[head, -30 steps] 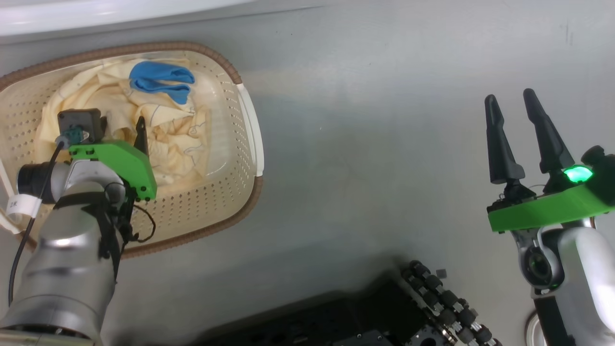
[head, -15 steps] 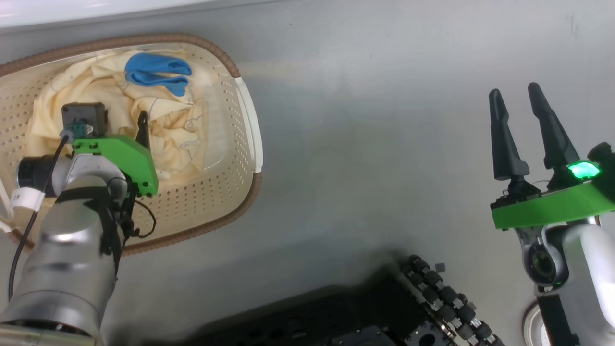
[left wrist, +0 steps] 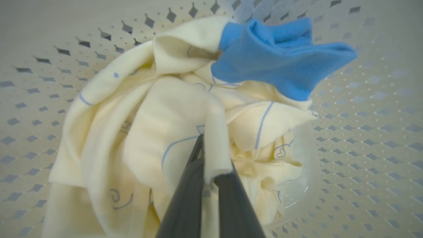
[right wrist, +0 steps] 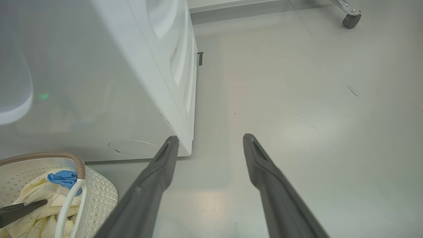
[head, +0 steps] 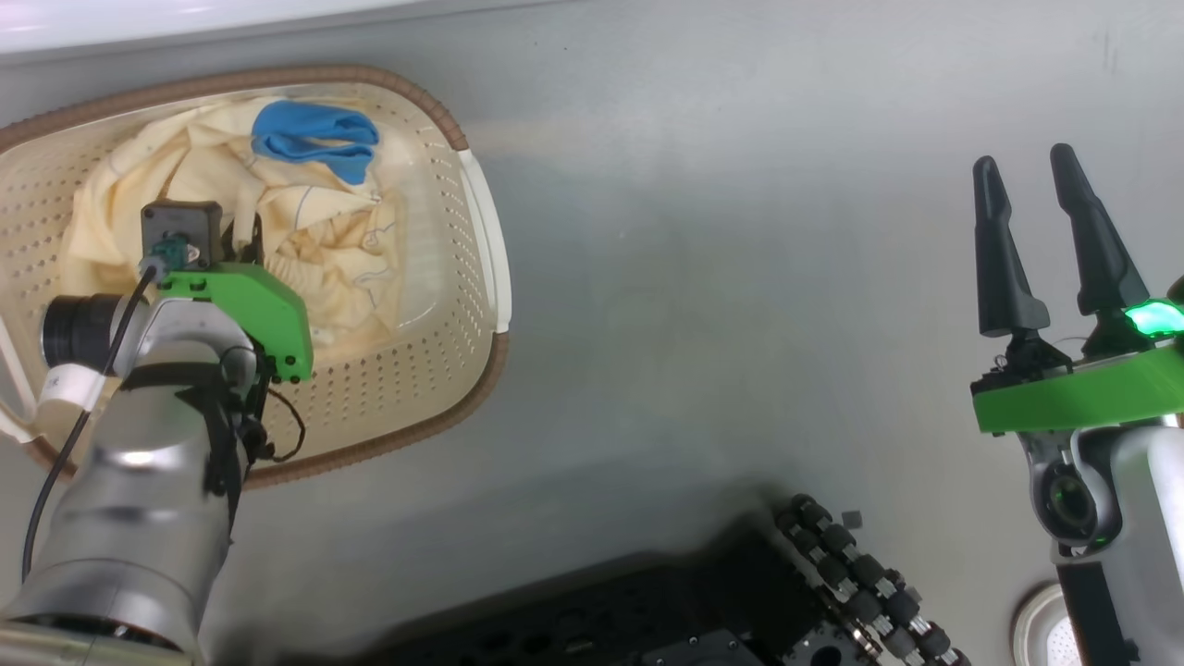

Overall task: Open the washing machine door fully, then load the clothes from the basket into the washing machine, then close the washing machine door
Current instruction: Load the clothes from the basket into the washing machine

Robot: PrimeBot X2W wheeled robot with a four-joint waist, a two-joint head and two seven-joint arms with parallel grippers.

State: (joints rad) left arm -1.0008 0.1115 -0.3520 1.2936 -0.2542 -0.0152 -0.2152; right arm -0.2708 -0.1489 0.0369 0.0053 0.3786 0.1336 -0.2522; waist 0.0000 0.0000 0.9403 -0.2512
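The left gripper [left wrist: 211, 158], whose two dark fingers stood apart over the load a second ago, has now pressed together and pinches a raised fold of the pale cream-yellow soft fabric with thin line drawings [left wrist: 158, 125]. By my judgement the loading step has passed from reaching to holding, and a lift should follow. The clothes lie still inside the small cream perforated plastic basket with the brown woven-look rim [head: 462, 157], which stands on the grey floor [head: 703, 277] just beside the front of the big white washing machine [right wrist: 99, 82] (whether its door is open I cannot tell from here). A small bright blue cloth piece [left wrist: 277, 62] rests on top of the cream heap, away from the pinch, so it may stay behind or slide off. The basket's wall stands between the cloth and the machine. The right gripper [head: 1024, 157] hovers well apart over bare floor, its fingers spread and holding nothing.
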